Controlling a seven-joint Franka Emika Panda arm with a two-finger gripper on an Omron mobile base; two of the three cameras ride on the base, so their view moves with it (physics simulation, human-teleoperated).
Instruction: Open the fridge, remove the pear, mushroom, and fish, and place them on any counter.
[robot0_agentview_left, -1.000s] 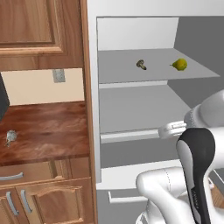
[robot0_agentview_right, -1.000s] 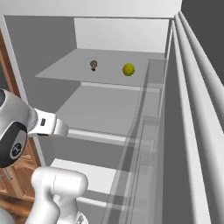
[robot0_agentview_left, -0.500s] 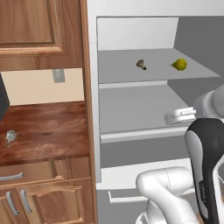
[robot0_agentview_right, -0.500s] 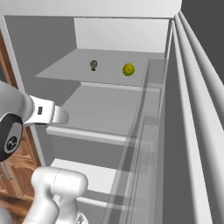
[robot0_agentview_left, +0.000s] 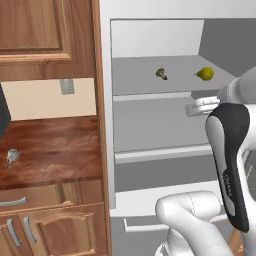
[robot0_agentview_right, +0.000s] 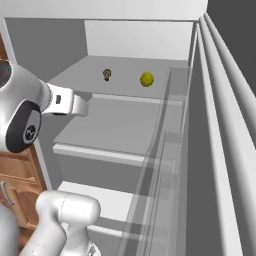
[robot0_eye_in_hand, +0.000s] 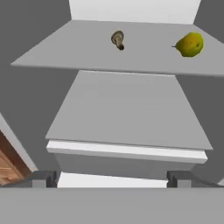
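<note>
Here the gripper (robot0_eye_in_hand: 111, 178) faces into the open fridge (robot0_agentview_left: 155, 145), just below the front edge of the top shelf. Its two dark fingertips (robot0_eye_in_hand: 41, 178) stand wide apart in the hand view with nothing between them, so it is spread and empty. In the left base view the hand sits in front of the right side of the fridge, below the top shelf (robot0_agentview_left: 150, 82).

On that top shelf lie the mushroom (robot0_eye_in_hand: 117, 40), left of centre, and the pear (robot0_eye_in_hand: 190, 44), further right with its stem end pointing left. They are well apart. The fish (robot0_agentview_left: 11, 156) appears to be the small grey thing on the counter (robot0_agentview_left: 55, 147) left of the fridge; it is too small to be sure.

The step in hand looks like a reach for one of the two items up top. To do it well, the hand should probably rise clear of the top shelf's front lip before going in, then centre on one item and close around its widest part. The pear may roll if nudged.

No brand, label or writing can be read anywhere.
</note>
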